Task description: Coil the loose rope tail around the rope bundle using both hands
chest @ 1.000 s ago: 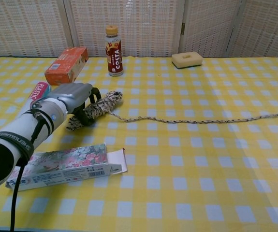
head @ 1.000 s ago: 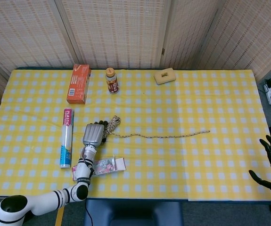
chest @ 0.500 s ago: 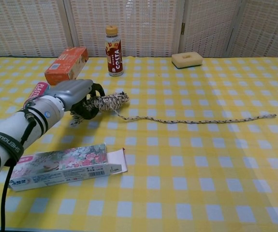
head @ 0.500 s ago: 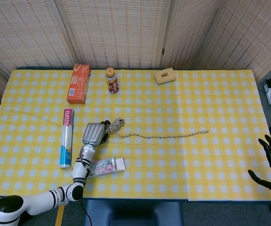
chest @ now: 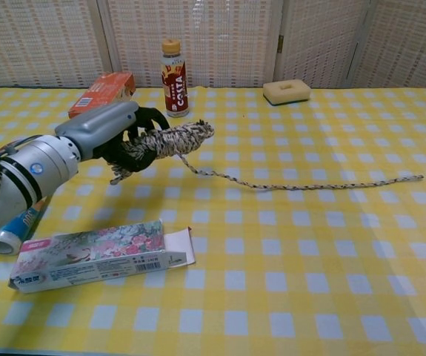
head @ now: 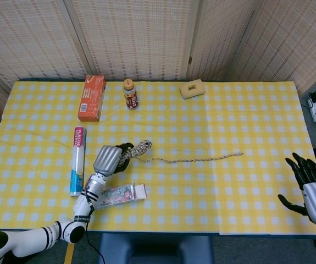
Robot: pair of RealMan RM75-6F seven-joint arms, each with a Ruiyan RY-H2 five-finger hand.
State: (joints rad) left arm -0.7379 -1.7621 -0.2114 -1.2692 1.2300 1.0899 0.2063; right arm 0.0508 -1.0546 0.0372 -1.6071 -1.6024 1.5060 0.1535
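Head view: left robot hand (head: 109,159) left of centre, clasping the rope bundle (head: 138,149), which sticks out toward the right from between the fingers. Loose rope tail (head: 193,160) trailing rightward from the bundle across the yellow checked tabletop (head: 229,110), ending right of centre. Right robot hand (head: 310,188) at the lower right edge of the frame, off the tabletop, fingers spread and holding nothing. Orange box (head: 91,98) and bottle (head: 129,93) in the upper left, sponge (head: 192,88) at upper centre, plastic-wrap roll (head: 77,160) at left, flowered carton (head: 116,194) below the left hand.

Chest view: left robot hand (chest: 112,133) at upper left, wrapped around the rope bundle (chest: 172,141) and lifting it clear of the tabletop (chest: 309,259). Tail (chest: 309,185) sloping down, then lying flat toward the right edge.
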